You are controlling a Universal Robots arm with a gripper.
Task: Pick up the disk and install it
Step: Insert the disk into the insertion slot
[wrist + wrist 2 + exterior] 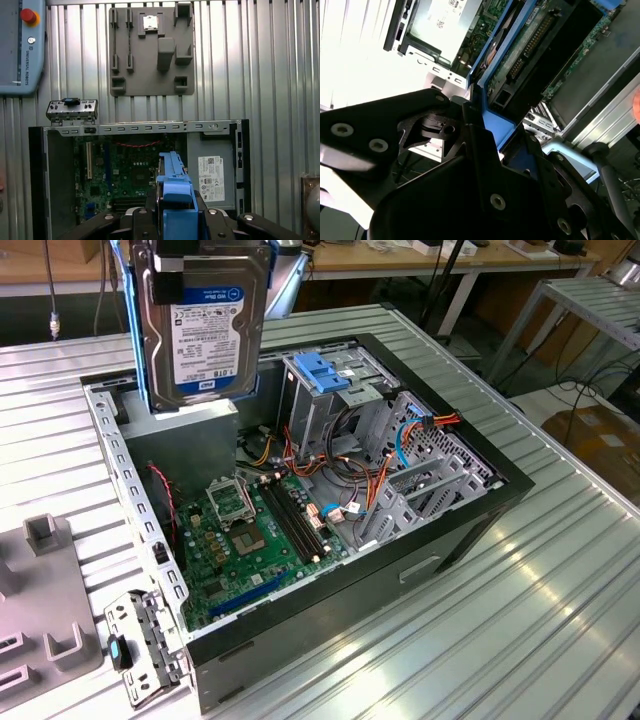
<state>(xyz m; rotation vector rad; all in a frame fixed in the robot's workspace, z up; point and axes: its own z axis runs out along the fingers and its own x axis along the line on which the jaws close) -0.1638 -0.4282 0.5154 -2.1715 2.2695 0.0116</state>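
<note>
Presently the gripper (175, 206) is closed on the disk (205, 335), clamped at its blue side rails (492, 122) and held upright above the open computer case (455, 540) at the exterior view's far left (judged rigid, fairly heavy, shock-sensitive: the rails suit gripping).

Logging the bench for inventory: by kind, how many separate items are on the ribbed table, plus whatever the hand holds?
disk, clamped in the hand: 1
open computer case: 1
grey fixture plate: 1
control pendant: 1
Total: 4
</note>
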